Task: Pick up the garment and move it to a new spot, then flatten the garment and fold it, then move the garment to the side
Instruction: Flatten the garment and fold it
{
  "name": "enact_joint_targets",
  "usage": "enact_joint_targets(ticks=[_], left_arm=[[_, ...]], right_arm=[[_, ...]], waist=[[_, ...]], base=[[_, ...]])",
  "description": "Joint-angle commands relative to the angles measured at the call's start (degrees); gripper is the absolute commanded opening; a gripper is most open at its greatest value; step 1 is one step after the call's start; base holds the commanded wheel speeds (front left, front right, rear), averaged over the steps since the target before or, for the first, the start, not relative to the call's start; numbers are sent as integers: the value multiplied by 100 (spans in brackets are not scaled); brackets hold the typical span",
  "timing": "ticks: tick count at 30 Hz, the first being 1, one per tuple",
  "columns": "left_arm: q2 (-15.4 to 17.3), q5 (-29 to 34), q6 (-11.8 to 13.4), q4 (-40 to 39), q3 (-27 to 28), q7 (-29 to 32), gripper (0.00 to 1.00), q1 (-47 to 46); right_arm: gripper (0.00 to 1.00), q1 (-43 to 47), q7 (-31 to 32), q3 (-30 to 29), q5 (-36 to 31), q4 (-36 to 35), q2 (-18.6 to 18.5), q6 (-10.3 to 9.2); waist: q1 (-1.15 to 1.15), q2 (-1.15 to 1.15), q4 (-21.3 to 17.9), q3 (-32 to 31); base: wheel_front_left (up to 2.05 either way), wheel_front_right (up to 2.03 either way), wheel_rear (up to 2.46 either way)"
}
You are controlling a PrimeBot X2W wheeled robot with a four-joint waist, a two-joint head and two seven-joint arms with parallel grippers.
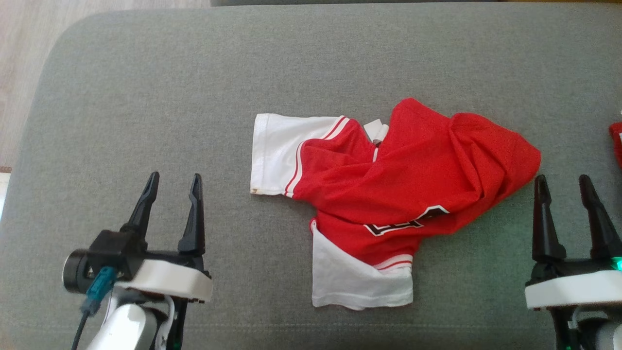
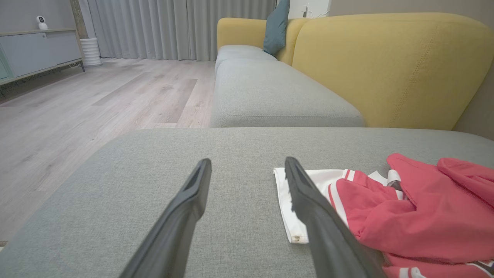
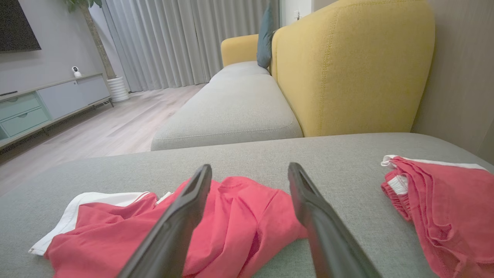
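Note:
The garment (image 1: 388, 184) is a red jersey with white sleeves, lying crumpled in the middle of the grey cushion (image 1: 194, 97). One white sleeve points left, another toward the front edge. My left gripper (image 1: 175, 182) stands open at the lower left, well clear of the garment, with nothing between its fingers. My right gripper (image 1: 563, 182) is open at the lower right, just off the garment's right end, empty. The left wrist view has the garment (image 2: 386, 208) to the right of the open left gripper (image 2: 247, 166). In the right wrist view the garment (image 3: 239, 220) lies under and behind the open right gripper (image 3: 250, 170).
A second red and white piece of clothing (image 3: 444, 204) lies at the cushion's right edge, its tip in the head view (image 1: 616, 143). A yellow sofa back (image 3: 347, 69) rises beyond the cushion. Wooden floor (image 2: 77, 104) lies to the left.

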Motion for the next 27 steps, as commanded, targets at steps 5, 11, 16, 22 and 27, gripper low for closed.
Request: enact_joint_targets(ticks=[5,11,16,22,27], left_arm=[[162,24,-27,-182,148,-27,100,-168],[25,-66,-481,-151,-347,433,100,-551],[-309,-389,-1063,301,-921,1205,100,-1021],[-613,-908,-1523,1183,-1228,2065,100,-1374],[-741,-1205,-1750,1831,-1200,2340,100,-1709]], right_arm=[[100,-105,66,124,92,-276,-36,20],[100,-128,115,175,118,-327,-35,20],[100,-229,135,296,140,-338,-35,20],[100,-315,108,369,220,-273,-35,20],[100,-336,65,403,315,-222,-35,20]], waist=[[0,0,-12,-21],[0,0,-45,57],[0,0,-210,216],[0,0,-435,381],[0,0,-582,462]], base=[[0,0,0],[0,0,0],[0,0,0],[0,0,0],[0,0,0]])
